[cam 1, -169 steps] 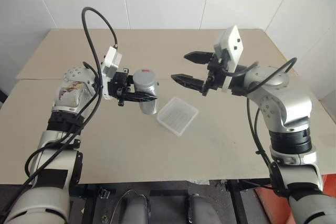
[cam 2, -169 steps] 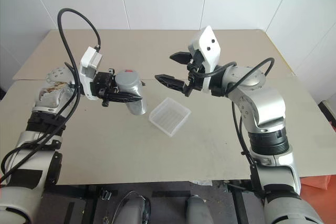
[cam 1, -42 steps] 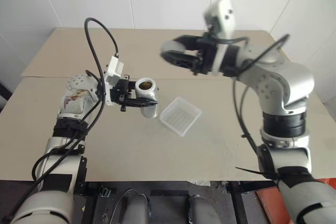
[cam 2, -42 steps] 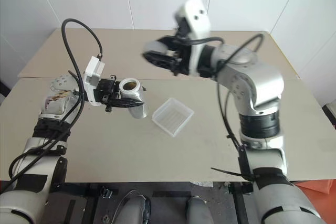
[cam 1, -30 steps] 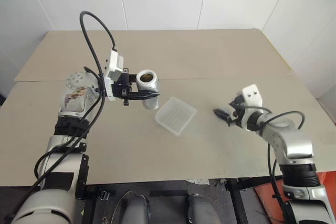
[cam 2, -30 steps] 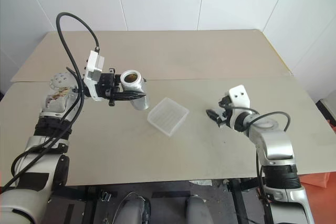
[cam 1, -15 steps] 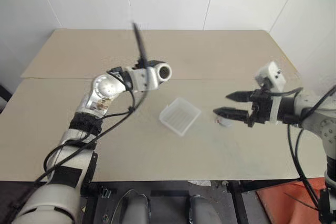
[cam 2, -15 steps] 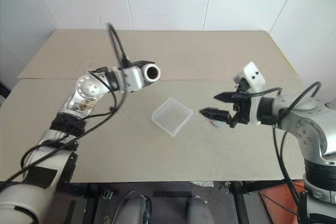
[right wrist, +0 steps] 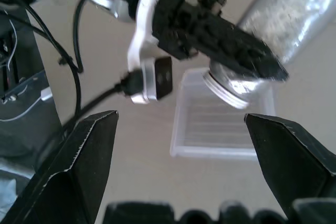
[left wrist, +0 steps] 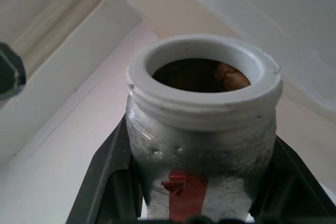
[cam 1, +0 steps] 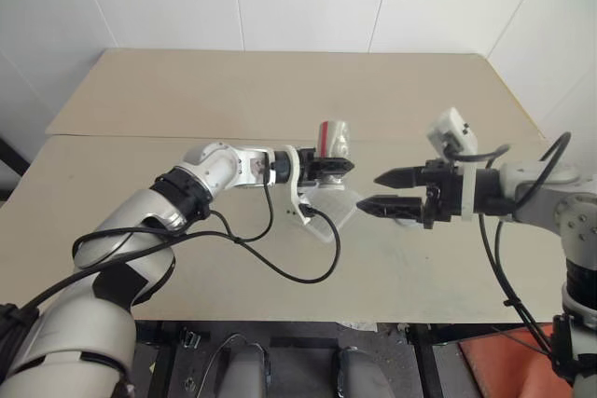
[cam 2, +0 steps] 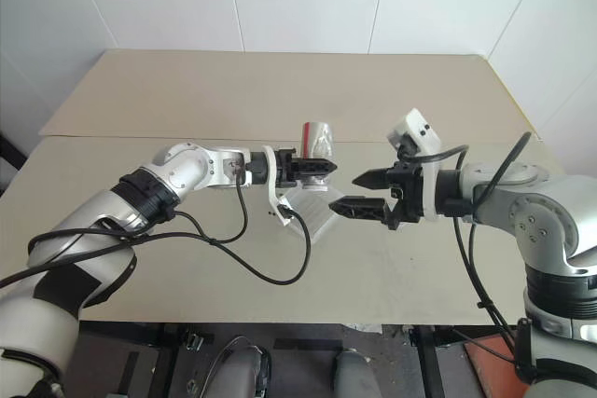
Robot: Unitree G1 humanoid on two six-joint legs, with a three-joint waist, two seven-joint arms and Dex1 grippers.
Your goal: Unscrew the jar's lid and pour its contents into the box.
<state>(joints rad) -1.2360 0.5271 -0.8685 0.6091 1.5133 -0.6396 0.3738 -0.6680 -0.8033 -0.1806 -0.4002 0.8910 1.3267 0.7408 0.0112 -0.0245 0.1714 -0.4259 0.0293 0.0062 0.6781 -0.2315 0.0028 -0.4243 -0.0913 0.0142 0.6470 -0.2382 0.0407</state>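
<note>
Change: the left tool (cam 1: pixel 338 166) has swung over the box (right wrist: pixel 223 124) and rolled the jar (cam 1: pixel 328 142) mouth-down.
Left tool: clamping the open jar, tilting above the box on the counter (cam 1: pixel 224 258).
Contents: 1 brown bit (left wrist: pixel 231 75) sitting at the rim.
Right tool (cam 1: pixel 384 190): spread wide, holding nothing, just beside the box.
Lid (cam 1: pixel 403 221): lying on the counter under the right tool.

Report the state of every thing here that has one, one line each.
jar: lid off, tipped mouth down over the box
contents: a brown bit at the jar's mouth, not yet out
box: flat on the table, no bits seen in it
left tool: shut on the jar
right tool: open, holding nothing
</note>
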